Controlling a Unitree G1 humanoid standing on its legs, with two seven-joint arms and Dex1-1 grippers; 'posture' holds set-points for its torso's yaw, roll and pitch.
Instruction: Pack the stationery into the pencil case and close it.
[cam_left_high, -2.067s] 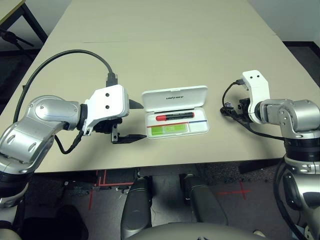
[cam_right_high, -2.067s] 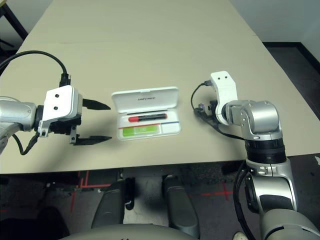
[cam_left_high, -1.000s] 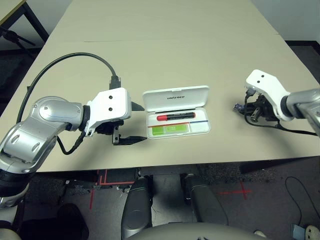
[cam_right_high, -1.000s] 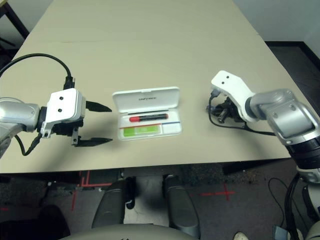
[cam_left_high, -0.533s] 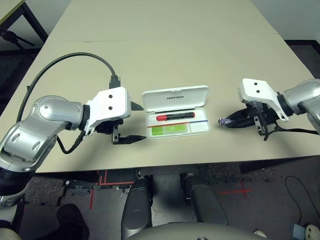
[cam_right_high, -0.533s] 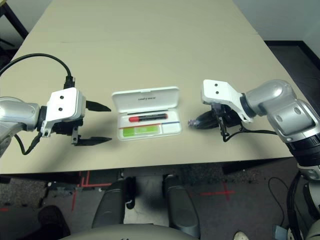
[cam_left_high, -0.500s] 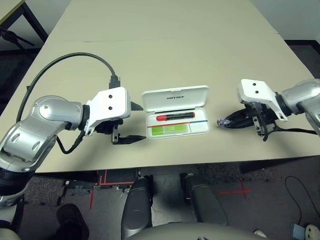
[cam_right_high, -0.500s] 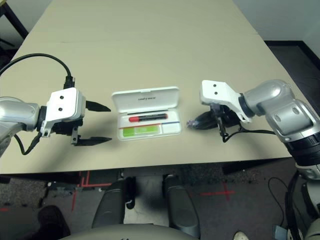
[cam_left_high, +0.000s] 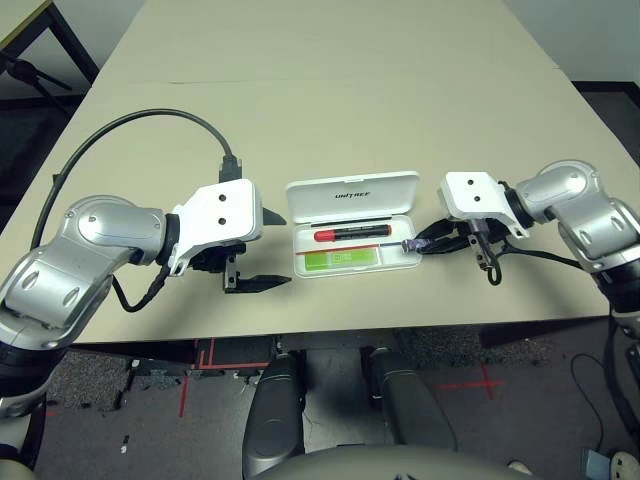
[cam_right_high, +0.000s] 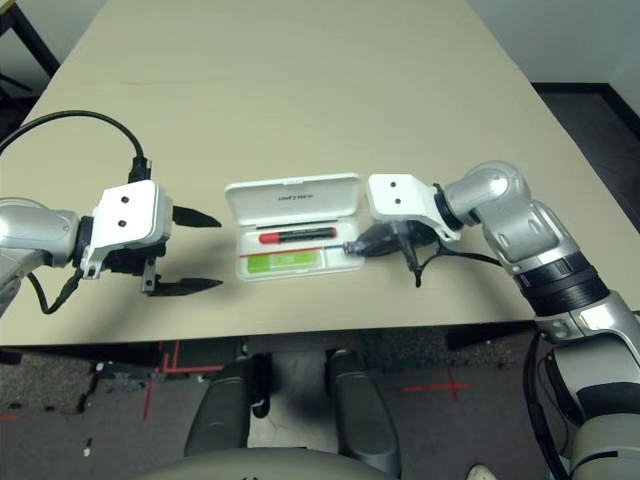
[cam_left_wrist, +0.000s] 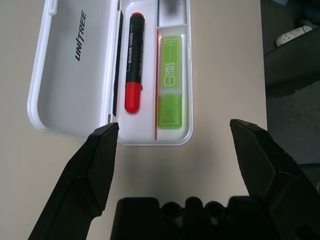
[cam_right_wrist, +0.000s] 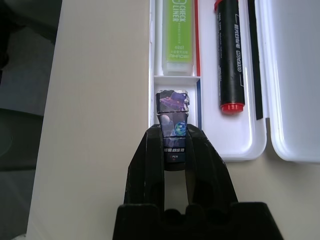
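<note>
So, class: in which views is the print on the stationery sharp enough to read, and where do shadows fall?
Left wrist view: lid print and green bar label sharp. Right wrist view: marker label legible. Left eye view: soft shadow under the left gripper.

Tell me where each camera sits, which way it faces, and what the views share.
Left eye: on the head, looking forward and down at the table; both silver forearms show.
Right eye: beside it, same scene.
Left wrist: looks along the open left hand at the open case, marker and green bar.
Right wrist: looks along the right hand, shut on a small block over the case's end compartment.
Shared: all four show the case, marker and bar.
</note>
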